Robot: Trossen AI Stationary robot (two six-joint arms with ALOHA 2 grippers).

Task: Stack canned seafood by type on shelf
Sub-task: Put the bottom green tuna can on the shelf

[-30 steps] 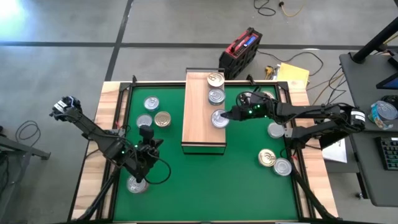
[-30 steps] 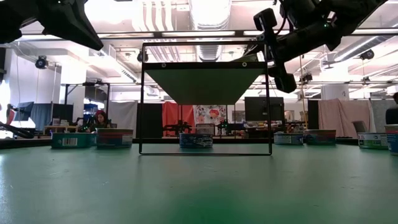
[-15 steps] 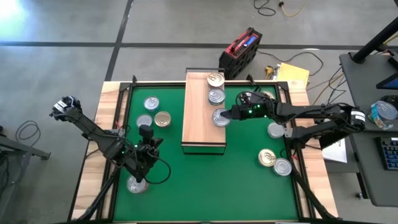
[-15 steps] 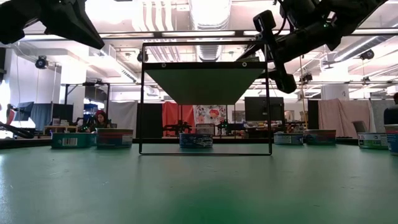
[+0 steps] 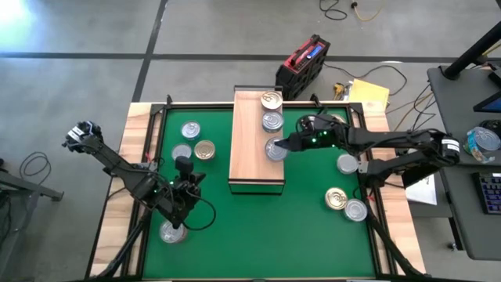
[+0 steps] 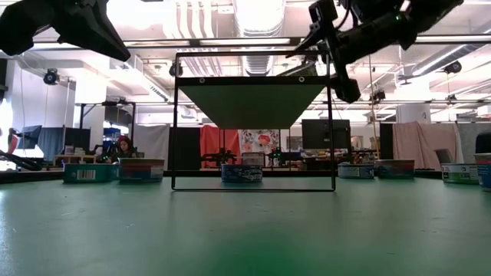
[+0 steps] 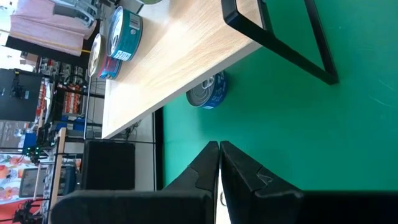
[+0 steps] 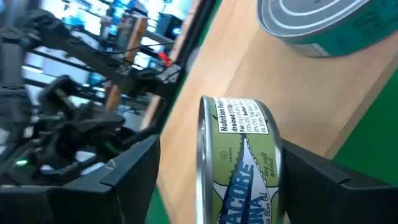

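Light-wood shelf (image 5: 250, 149) with three tins (image 5: 272, 121) on top

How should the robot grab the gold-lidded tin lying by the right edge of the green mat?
Probably from straight above, pinching the curved side wall of the round, flat gold-lidded tin across its width. It lies lid-up, but a silver-lidded tin sits close beside it, so the pincer fingers should avoid that side.

Two black jointed arms (image 5: 125, 168), slim links, small green lights at wrists, matte black angular jaws
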